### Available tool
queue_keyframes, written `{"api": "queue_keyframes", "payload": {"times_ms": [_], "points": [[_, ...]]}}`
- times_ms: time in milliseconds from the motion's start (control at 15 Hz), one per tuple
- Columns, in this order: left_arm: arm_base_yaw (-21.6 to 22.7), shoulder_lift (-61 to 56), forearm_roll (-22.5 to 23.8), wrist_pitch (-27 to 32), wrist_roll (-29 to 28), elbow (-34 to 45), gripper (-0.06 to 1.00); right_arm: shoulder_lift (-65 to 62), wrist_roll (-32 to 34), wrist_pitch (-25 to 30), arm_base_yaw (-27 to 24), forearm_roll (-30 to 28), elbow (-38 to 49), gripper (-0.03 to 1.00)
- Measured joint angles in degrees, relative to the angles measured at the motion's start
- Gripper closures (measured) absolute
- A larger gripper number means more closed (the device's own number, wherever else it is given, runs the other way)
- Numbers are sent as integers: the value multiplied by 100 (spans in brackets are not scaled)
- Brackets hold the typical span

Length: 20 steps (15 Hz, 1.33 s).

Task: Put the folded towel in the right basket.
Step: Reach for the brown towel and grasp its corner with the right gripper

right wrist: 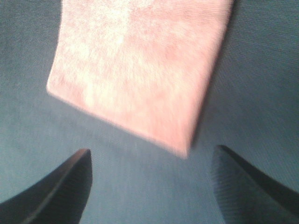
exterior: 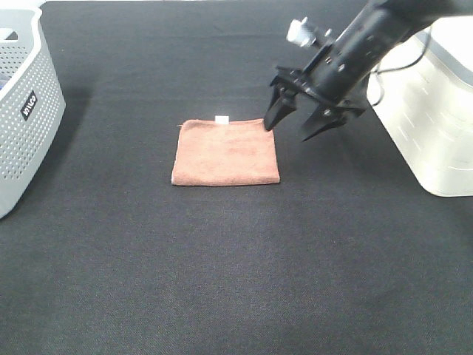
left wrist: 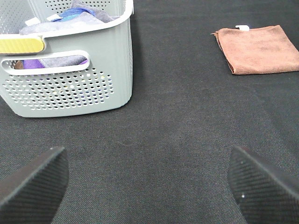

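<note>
A folded brown towel (exterior: 225,151) with a small white tag lies flat on the black table, near the middle. It also shows in the left wrist view (left wrist: 259,49) and in the upper middle of the right wrist view (right wrist: 140,65). My right gripper (exterior: 290,127) hangs open and empty just above the towel's far right corner. The right basket (exterior: 436,111), white, stands at the right edge. My left gripper (left wrist: 149,182) is open and empty, well away from the towel, out of the exterior view.
A grey perforated basket (exterior: 18,111) stands at the left edge; the left wrist view shows it (left wrist: 70,84) holding several cloths. The black tabletop (exterior: 236,274) stretches towards the front.
</note>
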Motion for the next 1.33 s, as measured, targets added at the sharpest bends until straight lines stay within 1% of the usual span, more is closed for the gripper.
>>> {"api": "queue_keyframes", "payload": {"times_ms": [267,333,533,667,867,1133,1333], "points": [[0,0,0,0,0,0,7,745,-109,160,-6,103,-773,29],[0,0,0,0,0,0,7,745,-109,160,-6,103,-773,29],[0,0,0,0,0,0,7,1129,-120,206,-138,195,-1140,29],[0,0,0,0,0,0,7,1278,-155,206,-235,206,-1249,29],[0,0,0,0,0,0,7,1495,-407,120,-235,361,-1266,29],[0,0,0,0,0,0,7,1587,-521,86,-235,510,-1318,29],[0,0,0,0,0,0,7,1604,-602,-6,-183,602,-1318,36]]}}
